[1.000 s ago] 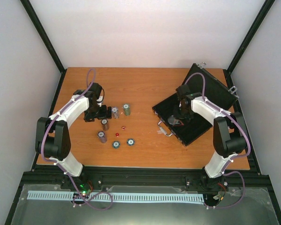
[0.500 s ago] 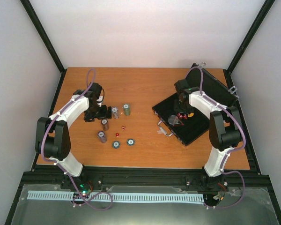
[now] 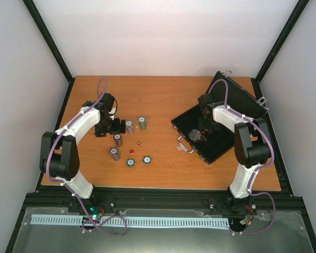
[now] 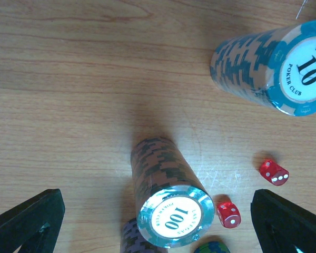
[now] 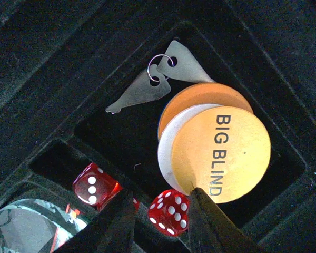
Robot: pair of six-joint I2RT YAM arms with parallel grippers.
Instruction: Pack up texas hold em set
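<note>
Left fingers (image 4: 26, 221) spread wide astride a chip stack (image 4: 166, 203) on the surface (image 4: 68, 79). Right fingers (image 5: 113, 226) are narrowed beside a die (image 5: 168, 211) in the open case (image 3: 218, 150), grip unclear. The rigid, film-wrapped chip rolls likely topple easily; pinch them low across the sides.

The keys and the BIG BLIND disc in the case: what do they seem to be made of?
Keys: likely thin stamped metal, judging by the dull silver sheen and flat cut edges. BIG BLIND disc: probably plastic, with a smooth matte yellow face and printed black letters.
</note>
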